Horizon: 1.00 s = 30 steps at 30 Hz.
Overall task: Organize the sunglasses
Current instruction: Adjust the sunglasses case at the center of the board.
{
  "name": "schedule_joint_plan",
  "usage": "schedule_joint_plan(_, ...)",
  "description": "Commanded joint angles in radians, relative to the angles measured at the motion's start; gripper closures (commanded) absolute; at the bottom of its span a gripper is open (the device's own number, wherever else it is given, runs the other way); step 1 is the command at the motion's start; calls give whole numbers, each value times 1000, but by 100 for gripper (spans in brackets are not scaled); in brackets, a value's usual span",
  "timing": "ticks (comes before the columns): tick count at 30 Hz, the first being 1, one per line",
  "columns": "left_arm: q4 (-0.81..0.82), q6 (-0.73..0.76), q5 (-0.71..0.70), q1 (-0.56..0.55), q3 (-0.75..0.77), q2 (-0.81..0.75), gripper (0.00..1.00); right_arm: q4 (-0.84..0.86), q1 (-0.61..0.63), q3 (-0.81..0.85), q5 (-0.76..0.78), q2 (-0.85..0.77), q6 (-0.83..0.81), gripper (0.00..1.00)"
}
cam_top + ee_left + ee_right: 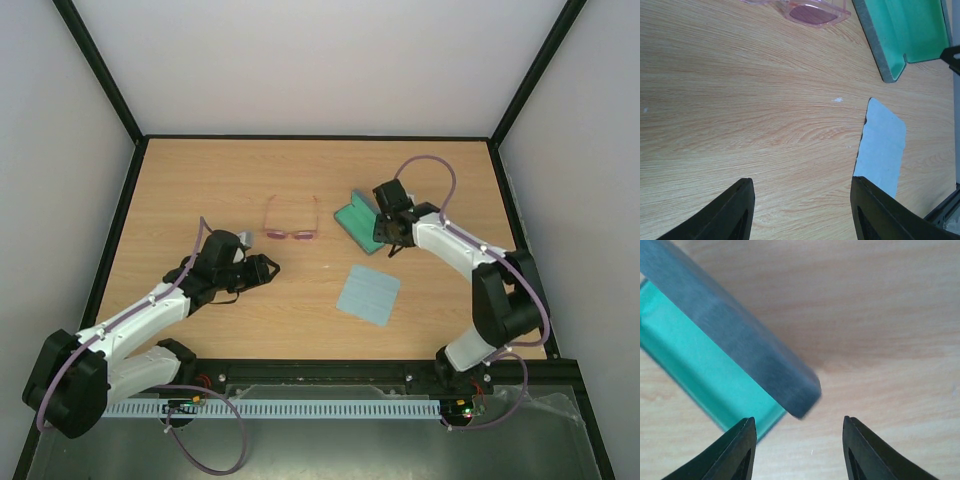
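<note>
The sunglasses (291, 228) have a thin pink frame and lie unfolded on the table, temples pointing to the far side. One lens shows at the top of the left wrist view (812, 12). My left gripper (264, 268) is open and empty, a little short of them to the near left; in its own view (802, 210) only bare wood lies between its fingers. My right gripper (389, 238) is open and empty, close over the near right end of the open grey-blue case (357, 220). In the right wrist view (799, 450) the case's grey lid (735, 335) and green lining (690, 365) lie just ahead of its fingers.
A square light-blue cloth (368, 294) lies flat on the table, nearer than the case; it also shows in the left wrist view (882, 145), beside the case (910, 30). Black frame rails border the wooden table (200, 190) on all sides.
</note>
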Motion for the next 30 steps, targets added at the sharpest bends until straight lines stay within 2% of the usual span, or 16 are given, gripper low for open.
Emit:
schedule_joint_plan(1,11,8,9,5,-15,13,45,3,7,-106,-121,-78,87,52)
schedule_joint_plan(7,23,8,17,5,-21,18,45,49,29,-160,-127,-69,156,50)
schedule_joint_plan(17,21,16,24,6,-20,11,45,99,62,-135,-46,31,262,50)
schedule_joint_plan(30,22,35,50,34,-27,13,45,136,65,-137,-7,82,292,54)
